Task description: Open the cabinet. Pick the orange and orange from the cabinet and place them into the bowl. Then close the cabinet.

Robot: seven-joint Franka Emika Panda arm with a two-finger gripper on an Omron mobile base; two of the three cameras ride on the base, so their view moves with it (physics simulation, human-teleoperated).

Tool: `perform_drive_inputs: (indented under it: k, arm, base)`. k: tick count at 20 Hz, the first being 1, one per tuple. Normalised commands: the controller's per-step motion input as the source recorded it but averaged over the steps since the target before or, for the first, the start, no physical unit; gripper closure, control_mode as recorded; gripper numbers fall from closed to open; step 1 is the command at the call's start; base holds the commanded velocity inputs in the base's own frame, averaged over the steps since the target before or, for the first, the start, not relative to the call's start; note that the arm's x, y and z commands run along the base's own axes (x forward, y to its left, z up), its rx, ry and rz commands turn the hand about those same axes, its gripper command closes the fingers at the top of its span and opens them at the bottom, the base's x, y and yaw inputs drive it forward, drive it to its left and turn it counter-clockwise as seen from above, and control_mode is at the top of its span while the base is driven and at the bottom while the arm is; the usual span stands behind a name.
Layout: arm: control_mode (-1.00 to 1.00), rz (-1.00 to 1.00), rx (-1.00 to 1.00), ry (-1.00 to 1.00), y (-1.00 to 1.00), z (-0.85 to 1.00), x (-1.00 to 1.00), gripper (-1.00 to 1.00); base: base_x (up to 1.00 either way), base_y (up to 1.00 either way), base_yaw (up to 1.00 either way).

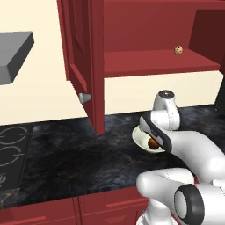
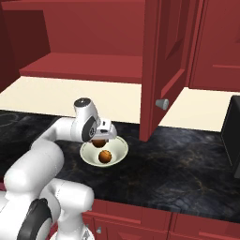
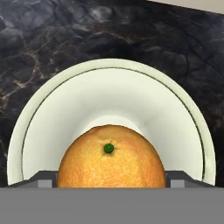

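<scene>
The cabinet is open, its left door and right door swung out over the counter. The cream bowl stands on the dark marble counter below it. One orange lies in the bowl. My gripper hangs low over the bowl, shut on the second orange, whose green stem dot faces the hand camera. Both fingertips press its sides. The bowl rim curves around the held orange. From the left, an orange shows in the bowl under the hand.
A tan speckled ball sits on the cabinet shelf at the right. The open doors' knobs hang at about hand height. A stovetop lies at the left under a grey hood. A dark appliance stands at far right.
</scene>
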Motion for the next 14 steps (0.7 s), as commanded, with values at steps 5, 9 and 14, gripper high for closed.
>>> perform_drive_inputs:
  k: [5, 9, 14]
  arm:
    - [-1.0, -0.01, 0.0, 0.0, 0.0, -0.19, 0.16, 1.0]
    - [-1.0, -0.01, 0.0, 0.01, 0.0, -0.17, 0.15, 1.0]
    - [-1.0, -0.01, 0.0, 0.0, 0.0, -0.2, 0.17, 1.0]
  base:
    - [0.0, 0.0, 0.0]
    - [0.0, 0.0, 0.0]
    - [0.0, 0.0, 0.0]
